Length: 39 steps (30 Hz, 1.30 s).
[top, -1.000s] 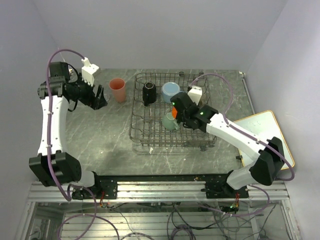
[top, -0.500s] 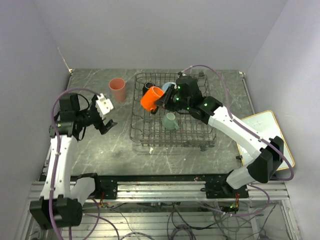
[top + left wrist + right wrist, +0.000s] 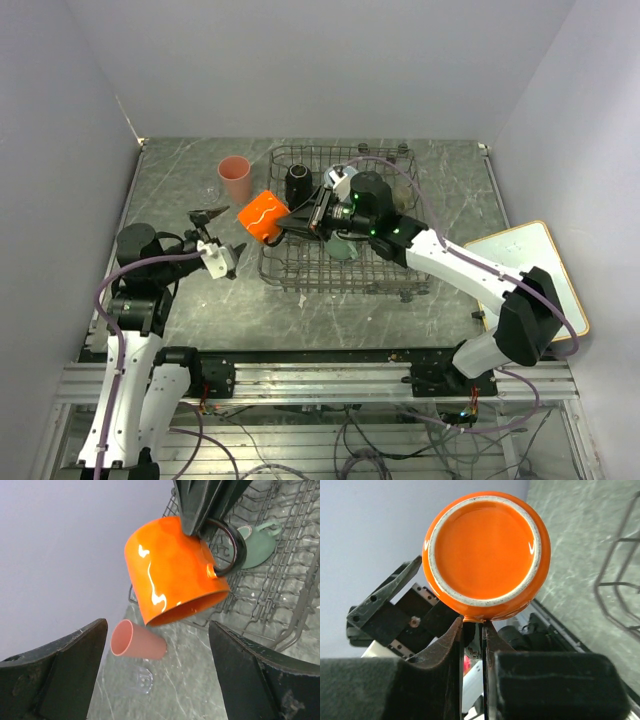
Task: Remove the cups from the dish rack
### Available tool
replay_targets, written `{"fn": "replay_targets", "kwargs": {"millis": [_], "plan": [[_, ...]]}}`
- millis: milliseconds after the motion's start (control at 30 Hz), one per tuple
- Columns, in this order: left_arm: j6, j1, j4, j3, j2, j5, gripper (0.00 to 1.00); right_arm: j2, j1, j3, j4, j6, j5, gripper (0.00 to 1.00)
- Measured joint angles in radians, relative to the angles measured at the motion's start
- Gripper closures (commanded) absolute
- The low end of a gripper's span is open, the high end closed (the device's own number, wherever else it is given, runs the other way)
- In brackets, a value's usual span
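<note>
My right gripper [image 3: 298, 219] is shut on the black handle [image 3: 231, 545] of the orange mug [image 3: 262, 217]. It holds the mug in the air, on its side, just past the left edge of the dish rack [image 3: 340, 286]. My left gripper [image 3: 212, 236] is open and empty, facing the mug's mouth [image 3: 172, 570] from a short way off. In the right wrist view the mug's base [image 3: 487, 550] sits above the shut fingertips [image 3: 456, 630]. The pink tumbler [image 3: 235, 178] stands on the table. The black mug [image 3: 298, 185] and mint-green cup [image 3: 340, 246] are in the rack. The light-blue mug [image 3: 333, 175] is mostly hidden. No beige cup shows.
A white board with an orange rim [image 3: 530, 270] lies at the right table edge. A small clear glass [image 3: 140, 680] lies on the table beside the pink tumbler [image 3: 137, 641]. The rack's wire walls [image 3: 280, 595] rise right of the mug.
My right gripper lifted the orange mug out of the rack and carried it left past the rack's edge. My left arm swung from the back left down towards the front, facing the mug.
</note>
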Motion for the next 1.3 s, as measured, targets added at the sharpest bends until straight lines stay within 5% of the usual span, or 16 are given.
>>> {"fn": "replay_targets", "kwargs": {"millis": [300, 467, 767, 933, 967, 1133, 1200, 1300], "plan": [[0.097, -0.023, 0.012, 0.0, -0.01, -0.002, 0.22, 0.0, 0.055, -0.051, 0.181, 0.119, -0.076, 1.0], [0.118, -0.023, 0.013, 0.0, -0.019, -0.02, 0.38, 0.0, 0.067, -0.068, 0.262, 0.174, -0.108, 1.0], [0.132, -0.023, 0.031, 0.0, -0.026, -0.077, 0.81, 0.0, 0.091, -0.078, 0.314, 0.237, -0.117, 1.0], [0.111, -0.021, 0.069, 0.006, -0.027, -0.101, 0.92, 0.018, 0.1, -0.09, 0.365, 0.299, -0.115, 1.0], [0.11, -0.02, 0.068, 0.006, -0.028, -0.105, 0.93, 0.023, 0.1, -0.093, 0.377, 0.309, -0.114, 0.94], [0.057, -0.021, 0.063, 0.004, -0.03, -0.155, 0.93, 0.061, 0.106, -0.088, 0.425, 0.312, -0.121, 0.2], [0.022, -0.025, 0.048, 0.009, 0.0, -0.2, 0.93, 0.066, 0.109, -0.077, 0.4, 0.275, -0.126, 0.04], [-0.027, -0.029, -0.035, 0.082, 0.127, -0.315, 0.93, 0.046, 0.08, -0.075, 0.336, 0.217, -0.127, 0.0]]}}
